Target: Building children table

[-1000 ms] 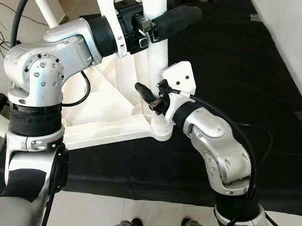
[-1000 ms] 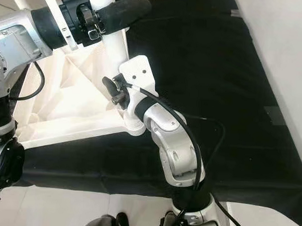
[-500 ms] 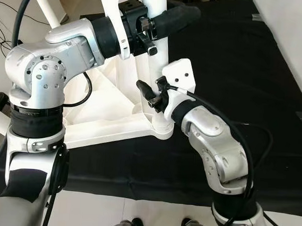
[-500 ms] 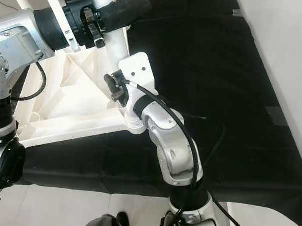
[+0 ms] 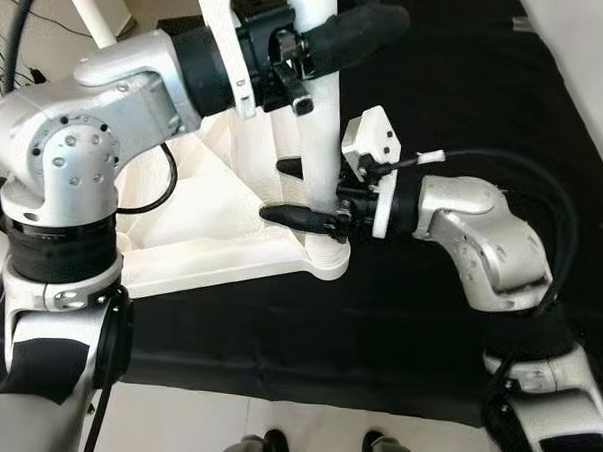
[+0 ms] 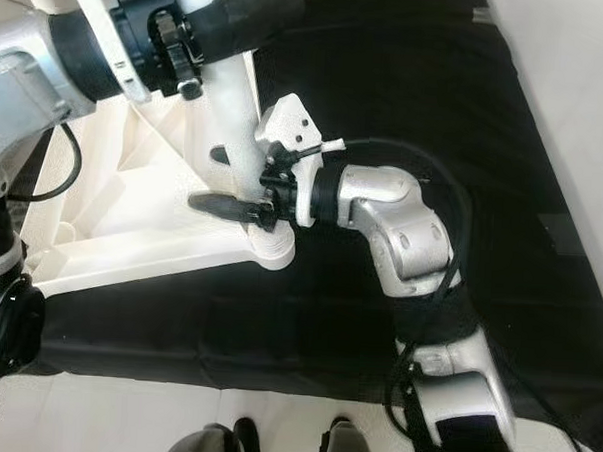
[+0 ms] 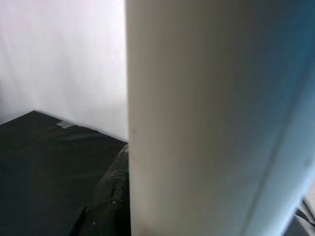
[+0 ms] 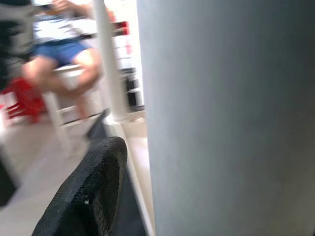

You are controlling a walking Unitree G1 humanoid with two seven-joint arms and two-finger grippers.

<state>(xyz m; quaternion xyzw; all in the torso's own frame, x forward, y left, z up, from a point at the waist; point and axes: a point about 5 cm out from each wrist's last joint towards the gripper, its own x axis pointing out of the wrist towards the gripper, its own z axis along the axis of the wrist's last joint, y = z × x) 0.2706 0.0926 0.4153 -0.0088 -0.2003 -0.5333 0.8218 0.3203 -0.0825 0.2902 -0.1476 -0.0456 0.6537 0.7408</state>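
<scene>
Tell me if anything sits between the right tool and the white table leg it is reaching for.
Nothing visible does. The right tool is at the base of the upright white table leg, one black finger on each side of it, just above the socket in the overturned tabletop. The left tool grips the same leg higher up.

The head views are bright and evenly lit, sharp across the middle, with soft highlights on the silver left arm and right arm. The white table frame is nearly washed out at the far left, while the black mat swallows detail and shows only faint shadows. Both wrist views are blurred: the white leg sits too close to focus, shading from cream to blue-grey. Behind the leg in the right wrist view, a seated person is smeared and overexposed.
</scene>
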